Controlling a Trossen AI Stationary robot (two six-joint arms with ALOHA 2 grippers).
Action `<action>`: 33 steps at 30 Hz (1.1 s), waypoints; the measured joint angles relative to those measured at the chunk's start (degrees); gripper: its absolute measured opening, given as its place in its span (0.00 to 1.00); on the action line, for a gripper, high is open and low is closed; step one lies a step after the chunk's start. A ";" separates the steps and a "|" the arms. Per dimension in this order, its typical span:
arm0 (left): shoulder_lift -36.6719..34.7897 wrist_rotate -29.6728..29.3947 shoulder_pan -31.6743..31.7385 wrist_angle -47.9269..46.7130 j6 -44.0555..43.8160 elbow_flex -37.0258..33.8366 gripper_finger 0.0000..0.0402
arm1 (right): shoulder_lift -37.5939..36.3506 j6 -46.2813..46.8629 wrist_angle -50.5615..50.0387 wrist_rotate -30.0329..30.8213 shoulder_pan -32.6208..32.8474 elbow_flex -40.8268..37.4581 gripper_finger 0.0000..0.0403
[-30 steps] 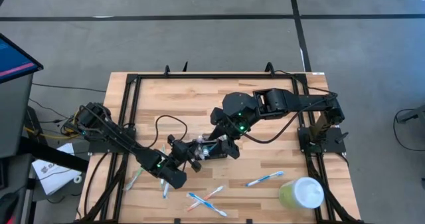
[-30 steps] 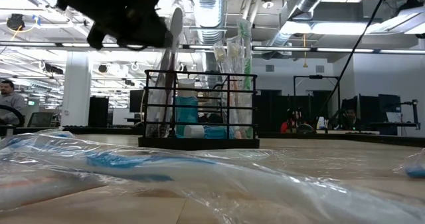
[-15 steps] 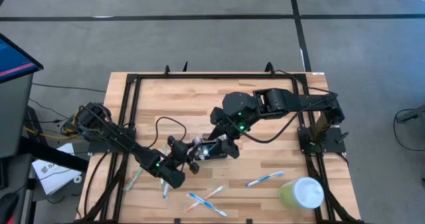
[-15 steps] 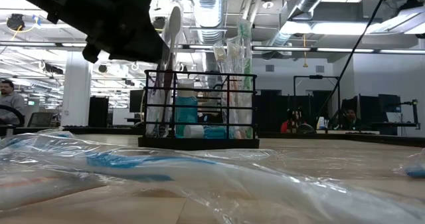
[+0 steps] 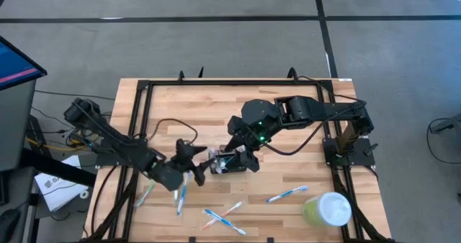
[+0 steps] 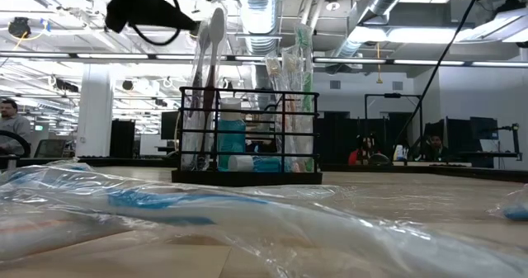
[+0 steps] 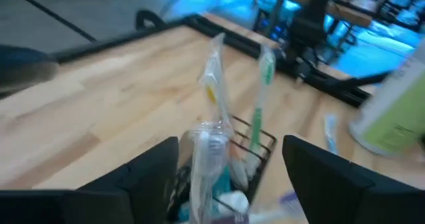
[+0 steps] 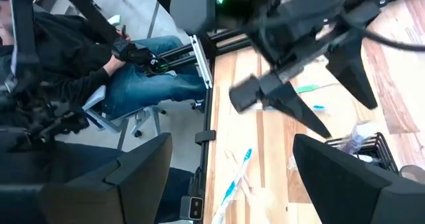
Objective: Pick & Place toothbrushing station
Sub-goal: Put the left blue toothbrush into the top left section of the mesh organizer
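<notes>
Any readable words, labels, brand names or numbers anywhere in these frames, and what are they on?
None can be read.
Pale green cup: dark print on its side, too blurred to read.
White paper beside the table: dark markings, too small to read.
Wrapped toothbrushes: no legible print.

The table (image 5: 216, 109) is pale wood in light planks, edged by a black frame (image 5: 238, 82). The toothbrushing station (image 6: 247, 129) is a black wire box holding clear-wrapped toothbrushes, one green (image 6: 304, 80) and one white (image 6: 216, 47). Loose blue-and-white toothbrushes (image 5: 287, 195) lie near a pale green cup (image 5: 325, 210) with a white lid. The floor (image 5: 216, 34) is grey with dark lines.
</notes>
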 joint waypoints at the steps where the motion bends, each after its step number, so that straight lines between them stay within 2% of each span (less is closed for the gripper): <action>1: -1.50 1.84 0.17 -1.35 -0.03 0.00 0.66 | 0.00 -0.33 0.00 -0.02 0.00 0.00 0.76; 7: -9.69 15.37 0.51 -9.83 -3.73 0.00 0.61 | -0.71 -3.12 1.64 1.52 2.81 0.07 0.76; 14: -15.84 32.50 -0.57 -24.15 -15.56 0.00 0.53 | -2.96 -2.16 0.39 19.12 7.43 -0.03 0.76; 21: -14.20 50.31 0.79 -33.38 -26.35 0.00 0.52 | -3.18 -1.61 8.69 19.55 10.16 -1.25 0.76; 24: -12.65 54.06 1.37 -33.93 -28.76 0.00 0.52 | -4.05 0.01 12.78 19.88 10.88 -5.93 0.76; 28: -9.46 54.16 1.68 -34.51 -31.40 -0.02 0.52 | -7.60 3.82 23.32 21.08 11.75 -15.55 0.76; 33: -4.30 56.96 4.40 -33.95 -31.48 0.00 0.52 | -15.30 9.80 42.77 26.74 12.51 -31.84 0.76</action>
